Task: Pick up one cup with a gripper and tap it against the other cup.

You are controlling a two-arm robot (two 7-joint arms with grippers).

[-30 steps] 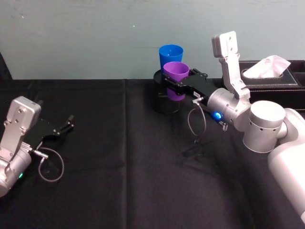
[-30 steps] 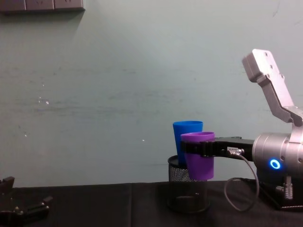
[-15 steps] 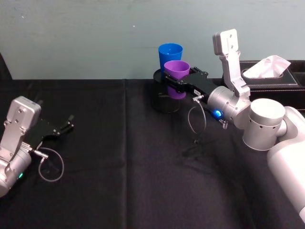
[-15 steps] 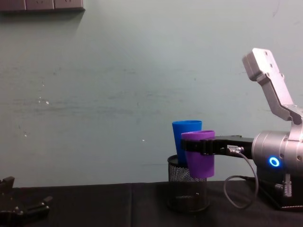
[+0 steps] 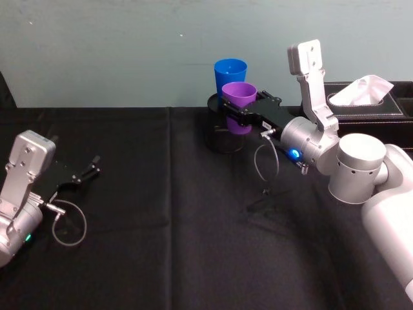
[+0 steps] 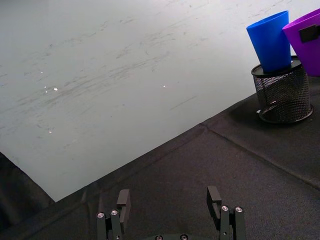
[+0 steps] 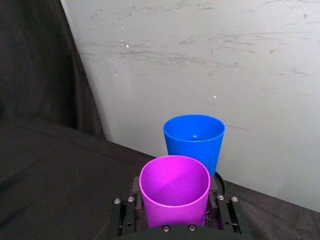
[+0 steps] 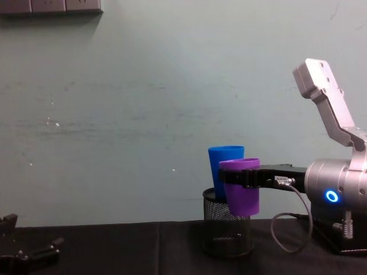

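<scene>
We see the black tabletop (image 5: 161, 258) running back to the wall. The right gripper (image 5: 242, 116) reaches over its far edge near the middle, with its fingers (image 8: 243, 179) clamped around the purple cup (image 5: 239, 95), which hangs upright in the air. The left gripper (image 5: 87, 171) sits low by the left edge, fingers spread and empty. A tissue box (image 5: 368, 103) sits toward the far right corner. The mesh pen pot (image 5: 219, 139) stands at the far edge, holding the blue cup (image 5: 231, 72) upright. The purple cup is just in front of the blue one; whether they touch, we cannot tell.
</scene>
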